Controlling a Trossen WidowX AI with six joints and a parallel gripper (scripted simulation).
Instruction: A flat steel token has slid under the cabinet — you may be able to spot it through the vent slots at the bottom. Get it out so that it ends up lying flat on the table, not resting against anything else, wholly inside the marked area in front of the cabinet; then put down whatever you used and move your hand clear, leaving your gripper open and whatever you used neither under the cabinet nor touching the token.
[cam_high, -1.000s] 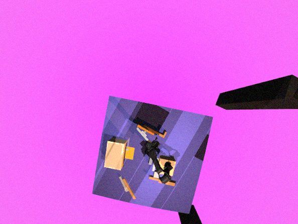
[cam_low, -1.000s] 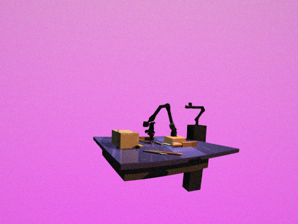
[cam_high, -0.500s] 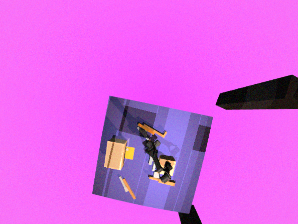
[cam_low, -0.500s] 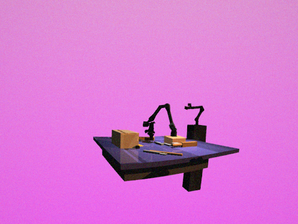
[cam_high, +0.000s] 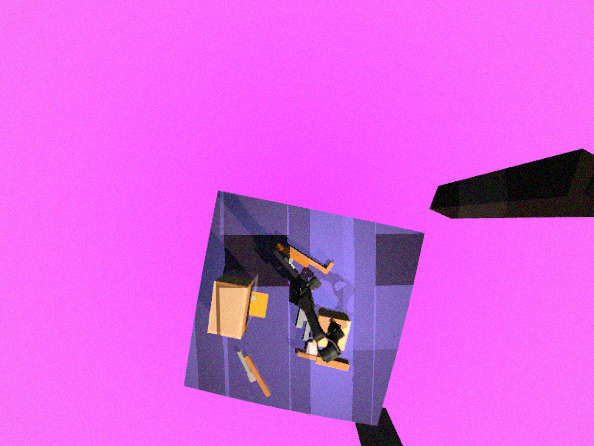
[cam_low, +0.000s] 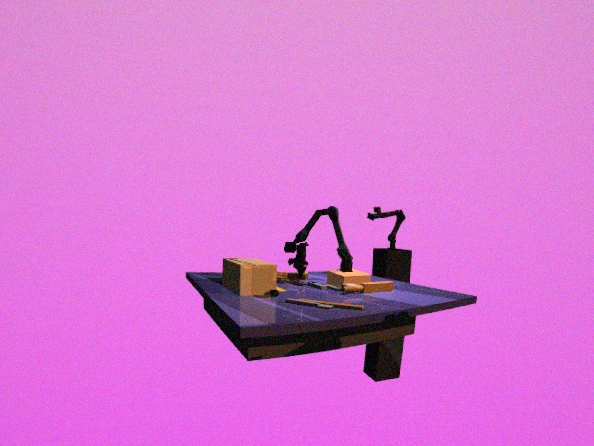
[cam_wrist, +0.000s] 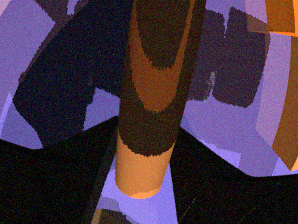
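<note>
The tan cabinet (cam_high: 230, 311) (cam_low: 257, 280) stands at the left of the table. A flat yellow patch (cam_high: 259, 311) (cam_low: 281, 289), apparently the marked area, lies in front of it. A small pale spot (cam_high: 254, 298) shows on the patch near the cabinet; it is too small to tell whether it is the token. My gripper (cam_high: 306, 274) (cam_low: 301, 273) (cam_wrist: 146, 127) points down, well away from the cabinet and patch. It is shut on an orange-brown rod (cam_wrist: 145, 172), which runs between the black fingers in the wrist view. The rod's lower end is visible there.
An orange bar with a bent end (cam_high: 312, 263) lies beside the gripper. A grey and orange pair of strips (cam_high: 257, 376) (cam_low: 345, 304) lies towards the near edge. Grey pieces (cam_high: 301, 319) and an orange block (cam_low: 378, 286) lie around the arm's tan base (cam_low: 348, 277).
</note>
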